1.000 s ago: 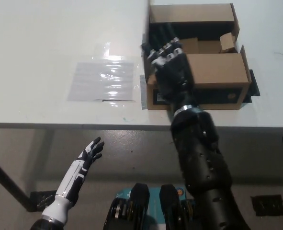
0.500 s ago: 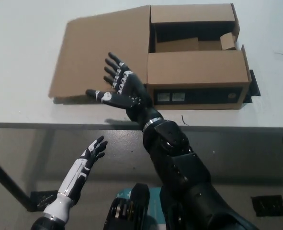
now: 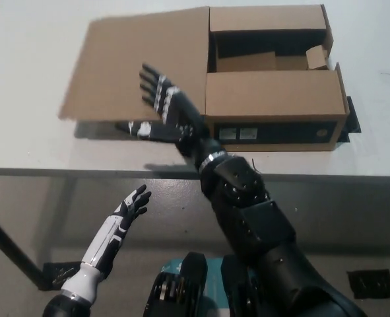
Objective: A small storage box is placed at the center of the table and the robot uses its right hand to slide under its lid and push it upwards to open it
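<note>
Table point(image 3: 36, 79): white top, fills the upper part of the head view; its near edge runs straight across the middle of the picture, grey floor below it.
Box point(image 3: 274, 99): brown cardboard, on the table right of centre, near the front edge. A flap covers its near half; the far half is open and dark inside. Two pale labels on the front wall.
Lid point(image 3: 142, 63): large flat cardboard panel, joined to the box's left side and swung out to the left. Its free left edge is raised off the table, with a dark shadow on the table beneath it.
Loose flap point(image 3: 318, 56): small bent piece of cardboard inside the open far half, at the right end.
Right arm point(image 3: 260, 231): black, rises from the bottom right and reaches up and left over the table's edge.
Right hand point(image 3: 165, 112): black with white patches, at the lid's near edge just left of the box's front corner. Fingers spread wide and straight, pointing up and left against the lid; thumb out to the left along the lid's lower edge. Nothing grasped.
Left hand point(image 3: 132, 205): white and black, resting low at lower left, below the table's edge and over the floor. Fingers loosely apart, holding nothing.
</note>
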{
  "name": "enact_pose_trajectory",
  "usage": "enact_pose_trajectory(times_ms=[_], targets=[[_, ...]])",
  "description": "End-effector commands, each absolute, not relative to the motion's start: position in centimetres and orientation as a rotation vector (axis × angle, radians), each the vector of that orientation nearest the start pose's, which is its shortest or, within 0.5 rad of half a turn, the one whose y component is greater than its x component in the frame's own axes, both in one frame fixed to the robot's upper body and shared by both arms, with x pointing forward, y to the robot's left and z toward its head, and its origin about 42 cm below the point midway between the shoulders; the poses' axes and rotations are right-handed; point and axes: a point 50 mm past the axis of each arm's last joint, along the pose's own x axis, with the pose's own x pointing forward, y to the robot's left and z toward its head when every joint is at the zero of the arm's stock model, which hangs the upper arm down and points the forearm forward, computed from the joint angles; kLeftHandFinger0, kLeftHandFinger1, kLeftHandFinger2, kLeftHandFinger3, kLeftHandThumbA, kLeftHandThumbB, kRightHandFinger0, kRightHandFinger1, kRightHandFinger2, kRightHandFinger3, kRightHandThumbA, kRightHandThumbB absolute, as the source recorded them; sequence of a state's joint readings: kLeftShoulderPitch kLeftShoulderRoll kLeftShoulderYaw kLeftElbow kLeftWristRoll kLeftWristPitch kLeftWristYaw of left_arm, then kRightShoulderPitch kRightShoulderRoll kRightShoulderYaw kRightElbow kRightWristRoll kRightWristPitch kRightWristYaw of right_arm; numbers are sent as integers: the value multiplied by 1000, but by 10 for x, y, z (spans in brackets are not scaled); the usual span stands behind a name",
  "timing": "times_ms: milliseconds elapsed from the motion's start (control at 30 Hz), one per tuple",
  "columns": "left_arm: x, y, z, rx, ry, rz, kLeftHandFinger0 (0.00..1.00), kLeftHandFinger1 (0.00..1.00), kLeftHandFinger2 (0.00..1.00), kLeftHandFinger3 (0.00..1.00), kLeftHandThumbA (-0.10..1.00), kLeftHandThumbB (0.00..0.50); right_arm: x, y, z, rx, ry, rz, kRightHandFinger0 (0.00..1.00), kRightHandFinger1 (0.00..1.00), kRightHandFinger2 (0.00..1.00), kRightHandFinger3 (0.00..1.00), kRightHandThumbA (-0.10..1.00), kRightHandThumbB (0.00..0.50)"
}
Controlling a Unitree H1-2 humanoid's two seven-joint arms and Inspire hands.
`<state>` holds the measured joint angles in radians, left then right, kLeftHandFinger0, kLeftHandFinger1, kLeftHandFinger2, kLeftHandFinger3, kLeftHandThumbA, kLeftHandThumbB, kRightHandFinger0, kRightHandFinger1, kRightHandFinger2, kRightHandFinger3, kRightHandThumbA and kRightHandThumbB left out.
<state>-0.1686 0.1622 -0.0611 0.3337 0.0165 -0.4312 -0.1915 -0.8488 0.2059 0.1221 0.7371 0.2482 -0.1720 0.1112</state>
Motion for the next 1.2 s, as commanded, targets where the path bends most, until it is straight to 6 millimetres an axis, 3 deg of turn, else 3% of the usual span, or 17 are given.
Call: enact_pose_trajectory(times_ms=[0, 67, 167, 267, 333, 433, 533, 600, 700, 800, 867, 900, 933, 1067, 1167], targets=[[336, 237, 98, 210, -298, -310, 1000, 1000, 1000, 1000, 1000, 500, 448, -1, 354, 312, -513, 627, 1000, 1000, 1000, 1000, 1000, 323], [336, 237, 97, 203, -296, -311, 1000, 1000, 1000, 1000, 1000, 500, 431, -5, 388, 404, -575, 656, 1000, 1000, 1000, 1000, 1000, 327], [335, 236, 95, 204, -293, -311, 1000, 1000, 1000, 1000, 1000, 500, 407, -14, 430, 480, -671, 723, 1000, 1000, 1000, 1000, 1000, 374], [335, 236, 94, 201, -291, -312, 1000, 1000, 1000, 1000, 1000, 500, 375, -37, 468, 518, -790, 795, 1000, 1000, 1000, 1000, 1000, 381], [335, 236, 94, 205, -290, -314, 1000, 1000, 1000, 1000, 1000, 500, 355, -49, 480, 553, -830, 821, 1000, 1000, 1000, 1000, 1000, 393], [336, 236, 94, 202, -289, -313, 1000, 1000, 1000, 1000, 1000, 500, 326, -71, 490, 602, -910, 875, 1000, 1000, 1000, 1000, 1000, 364], [338, 235, 95, 200, -287, -317, 1000, 1000, 1000, 1000, 1000, 500, 295, -105, 490, 594, -1034, 891, 1000, 1000, 1000, 1000, 1000, 358], [337, 234, 94, 197, -291, -311, 1000, 1000, 1000, 1000, 1000, 500, 283, -128, 486, 520, -1119, 876, 1000, 1000, 1000, 1000, 1000, 337], [334, 236, 93, 199, -295, -302, 1000, 1000, 1000, 1000, 1000, 500, 251, -165, 470, 359, -1211, 695, 1000, 1000, 1000, 1000, 1000, 394], [335, 238, 92, 209, -292, -293, 1000, 1000, 1000, 1000, 1000, 500, 218, -194, 428, 96, -1280, 557, 1000, 1000, 1000, 1000, 1000, 460], [333, 239, 91, 203, -289, -294, 1000, 1000, 1000, 1000, 1000, 500, 205, -204, 402, 10, -1305, 497, 1000, 1000, 1000, 1000, 955, 440], [334, 240, 91, 196, -289, -294, 1000, 1000, 1000, 1000, 1000, 500, 193, -212, 384, -96, -1340, 404, 1000, 1000, 1000, 1000, 1000, 399], [333, 241, 90, 194, -285, -293, 1000, 1000, 1000, 1000, 1000, 500, 188, -213, 378, -168, -1370, 336, 1000, 1000, 1000, 1000, 1000, 381], [333, 240, 85, 188, -267, -295, 1000, 1000, 1000, 1000, 1000, 500, 156, -218, 330, -215, -1192, 266, 1000, 1000, 1000, 1000, 1000, 303], [332, 240, 82, 186, -258, -296, 1000, 1000, 1000, 1000, 1000, 500, 158, -217, 299, -143, -1062, 233, 1000, 1000, 1000, 1000, 1000, 348]])
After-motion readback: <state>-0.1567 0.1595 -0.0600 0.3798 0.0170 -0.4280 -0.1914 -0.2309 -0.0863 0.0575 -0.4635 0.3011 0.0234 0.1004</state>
